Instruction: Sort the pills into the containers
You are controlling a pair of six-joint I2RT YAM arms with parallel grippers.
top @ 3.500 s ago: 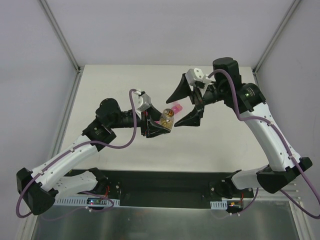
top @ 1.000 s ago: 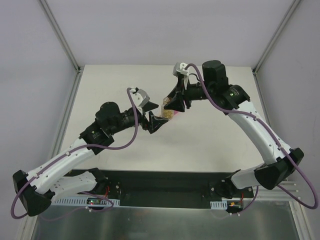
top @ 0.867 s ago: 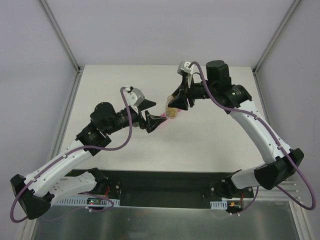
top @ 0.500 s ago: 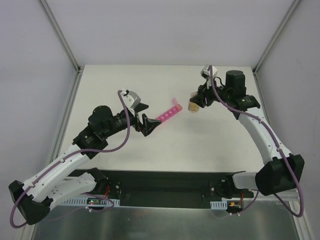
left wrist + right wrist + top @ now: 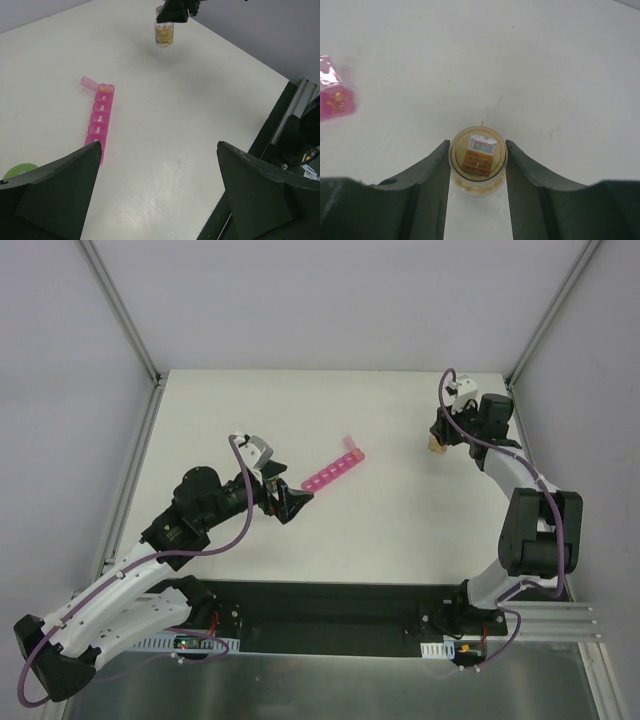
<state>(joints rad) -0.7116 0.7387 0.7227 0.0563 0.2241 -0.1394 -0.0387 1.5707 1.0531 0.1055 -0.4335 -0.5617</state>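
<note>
The pink pill organizer point(image 5: 333, 470) lies slanted on the white table, its far end lid point(image 5: 89, 82) flipped open. Amber pills point(image 5: 336, 101) show in that end compartment point(image 5: 104, 89). My left gripper point(image 5: 288, 492) hovers open and empty just near-left of the organizer point(image 5: 100, 117), its fingers point(image 5: 60, 192) spread wide. Over the table's far right, my right gripper point(image 5: 438, 438) is shut on the small clear bottle point(image 5: 478, 157) of pills. From the left wrist, the bottle point(image 5: 164, 33) hangs upright above the table under the right gripper point(image 5: 174, 11).
A round green object point(image 5: 19, 171) peeks out beside my left finger, close to the organizer's near end. The table's front edge meets a black rail point(image 5: 280, 125). Metal frame posts point(image 5: 120, 310) stand at the back corners.
My left gripper opened, let go of the bottle and drew back to the left. The right arm carried the bottle from above the organizer to the far right.
</note>
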